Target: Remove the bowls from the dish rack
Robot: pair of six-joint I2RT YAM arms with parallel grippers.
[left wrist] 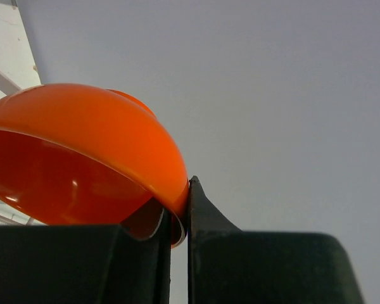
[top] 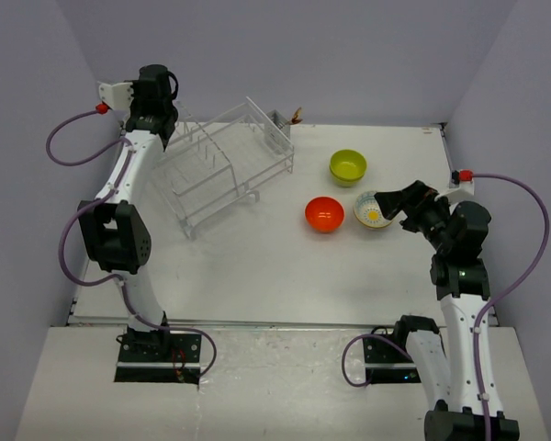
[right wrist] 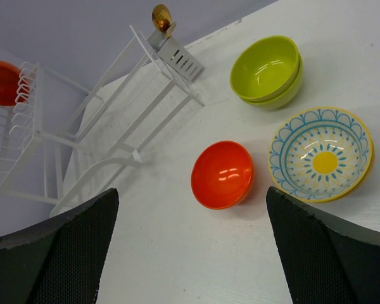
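Note:
My left gripper (left wrist: 177, 215) is shut on the rim of an orange-red bowl (left wrist: 82, 152) that still sits in the far left end of the dish rack (top: 225, 161). That bowl also shows in the right wrist view (right wrist: 3, 82), in the rack (right wrist: 101, 126), behind its wire prongs. On the table to the right lie another orange-red bowl (top: 324, 213) (right wrist: 221, 174), two stacked lime-green bowls (top: 348, 166) (right wrist: 269, 69) and the patterned bowl (top: 372, 211) (right wrist: 321, 154). My right gripper (top: 395, 207) (right wrist: 191, 190) is open and empty, above the table next to the patterned bowl.
A gold spoon (right wrist: 161, 18) stands in the rack's side cup (right wrist: 177, 57) at its far right corner. Purple walls close in the table (top: 285, 276) at the back and both sides.

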